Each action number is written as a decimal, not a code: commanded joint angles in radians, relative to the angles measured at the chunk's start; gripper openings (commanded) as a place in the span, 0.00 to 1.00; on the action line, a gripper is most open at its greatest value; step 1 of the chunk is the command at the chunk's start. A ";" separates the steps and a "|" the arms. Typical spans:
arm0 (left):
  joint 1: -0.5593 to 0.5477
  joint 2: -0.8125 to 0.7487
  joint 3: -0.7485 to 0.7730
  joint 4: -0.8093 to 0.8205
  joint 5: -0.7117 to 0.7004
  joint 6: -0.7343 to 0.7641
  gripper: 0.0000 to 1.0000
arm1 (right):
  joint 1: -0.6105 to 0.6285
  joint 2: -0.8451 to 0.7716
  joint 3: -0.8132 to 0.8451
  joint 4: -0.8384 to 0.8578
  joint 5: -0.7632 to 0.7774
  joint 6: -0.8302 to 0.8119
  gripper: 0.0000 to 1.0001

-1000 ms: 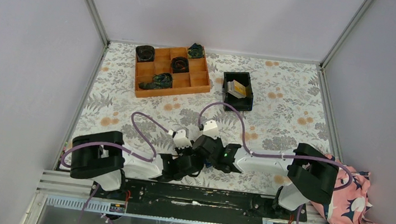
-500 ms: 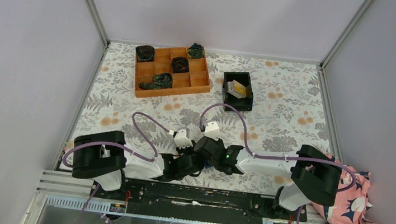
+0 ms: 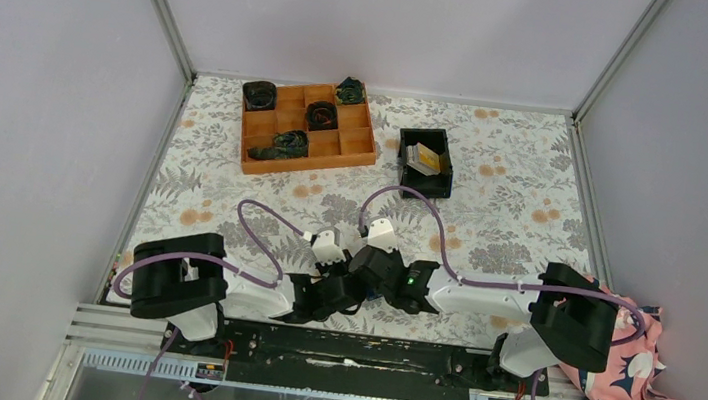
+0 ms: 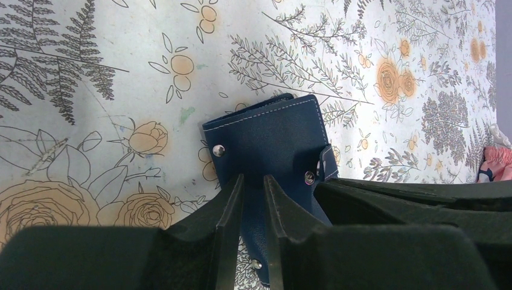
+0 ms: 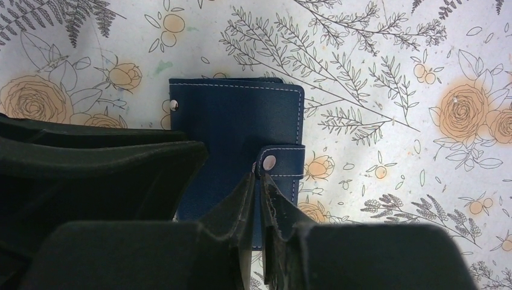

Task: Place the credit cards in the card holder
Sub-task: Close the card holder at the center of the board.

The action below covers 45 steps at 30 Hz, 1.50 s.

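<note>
The navy card holder (image 4: pixel 272 136) lies closed on the floral table near the front edge, also seen in the right wrist view (image 5: pixel 229 121). My left gripper (image 4: pixel 253 178) is part open at the holder's near part, with blue leather between the fingers. My right gripper (image 5: pixel 258 176) is shut on the holder's snap tab (image 5: pixel 281 163). In the top view both grippers (image 3: pixel 345 285) (image 3: pixel 374 268) meet over the holder and hide it. The credit cards (image 3: pixel 423 157), yellow-orange and grey, lie in the black bin (image 3: pixel 448 160) further back.
An orange compartment tray (image 3: pixel 306 159) with several dark rolled items stands at the back left. A pink patterned cloth (image 3: pixel 633 368) lies at the right front corner. Purple cables loop over the table behind the grippers.
The right arm's elbow has shifted slightly right and nearer. Both grippers have stayed together over the card holder.
</note>
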 commanded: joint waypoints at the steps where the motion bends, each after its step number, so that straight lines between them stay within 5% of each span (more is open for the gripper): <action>1: 0.004 0.032 -0.003 -0.049 0.033 0.019 0.26 | 0.011 -0.025 0.006 -0.011 0.023 0.012 0.13; 17: 0.005 0.037 -0.006 -0.044 0.036 0.019 0.26 | 0.013 0.005 0.008 0.004 -0.006 0.016 0.13; 27: 0.007 0.033 -0.016 -0.038 0.034 0.015 0.26 | 0.044 -0.034 0.100 -0.140 0.037 0.002 0.25; 45: 0.005 0.020 -0.026 -0.016 0.032 0.024 0.27 | 0.027 0.043 0.140 -0.130 0.075 -0.035 0.28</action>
